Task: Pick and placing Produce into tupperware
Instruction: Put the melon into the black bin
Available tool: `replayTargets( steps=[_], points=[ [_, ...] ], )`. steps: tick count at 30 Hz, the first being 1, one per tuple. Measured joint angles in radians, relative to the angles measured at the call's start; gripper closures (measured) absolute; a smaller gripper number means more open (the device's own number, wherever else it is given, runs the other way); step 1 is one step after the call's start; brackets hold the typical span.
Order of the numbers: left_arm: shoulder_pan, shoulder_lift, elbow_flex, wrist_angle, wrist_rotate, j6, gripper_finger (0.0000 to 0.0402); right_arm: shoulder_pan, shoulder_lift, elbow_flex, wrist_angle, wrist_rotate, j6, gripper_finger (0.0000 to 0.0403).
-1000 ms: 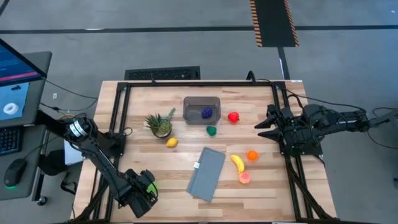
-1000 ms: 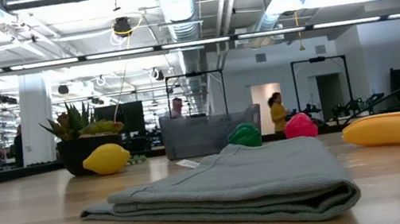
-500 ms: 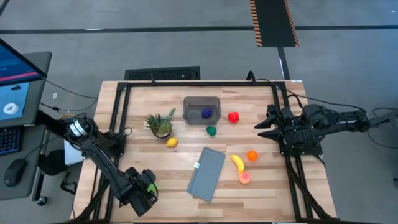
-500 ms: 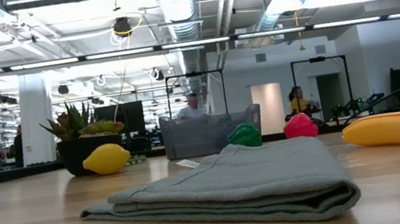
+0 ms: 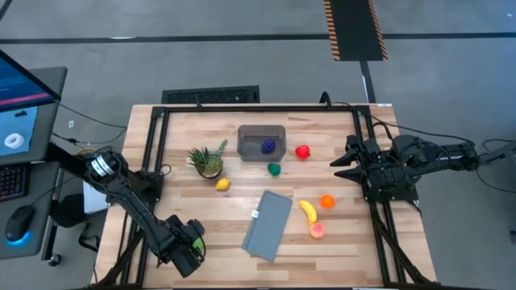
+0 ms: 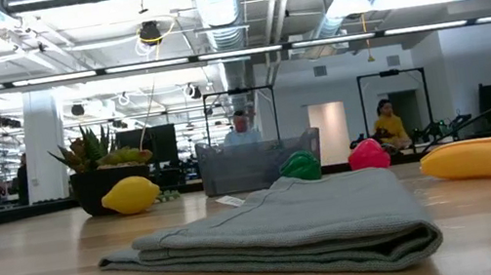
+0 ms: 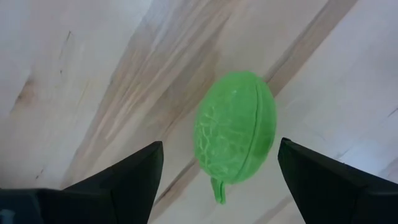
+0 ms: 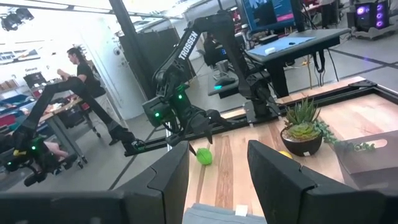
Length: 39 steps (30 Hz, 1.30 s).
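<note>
Left pincer (image 7: pixel 217 171) spread wide over a light green melon (image 7: pixel 235 128), near corner of the worktop (image 5: pixel 193 205).

Melon lies loose on the wood between my open fingers, stem toward me, nothing clamped yet. To take it cleanly I should come straight down, centre it, and close across its narrow middle, since the rounded plastic shell could squirt out of an off-centre pinch. Tupperware (image 5: pixel 261 142) sits well apart at the far side, purple piece (image 5: pixel 268 147) already inside; potted plant (image 5: pixel 207 160), lemon (image 5: pixel 222 184) and folded cloth (image 5: pixel 268 225) lie between, so carry high. Right pincer (image 8: pixel 217 180) waits part open, high above the worktop's right end.
</note>
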Motion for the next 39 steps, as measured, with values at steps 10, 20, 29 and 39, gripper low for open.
replayTargets(
  steps=[10,20,29,39],
  points=[
    [0.017,-0.001,-0.053,0.109,0.015,-0.009,0.0095,0.0,0.0,0.0,0.0,0.0,0.003,0.0217],
    [0.02,0.0,-0.06,0.098,0.007,0.002,0.0095,0.0,0.0,0.0,0.001,0.0,0.02,0.0217],
    [0.031,0.0,-0.105,0.178,0.016,-0.014,0.0095,0.0,0.0,0.0,0.001,0.0,0.02,0.0217],
    [0.032,0.0,-0.106,0.177,0.042,-0.007,0.0095,0.0,0.0,0.0,0.001,0.0,0.019,0.0217]
  ],
)
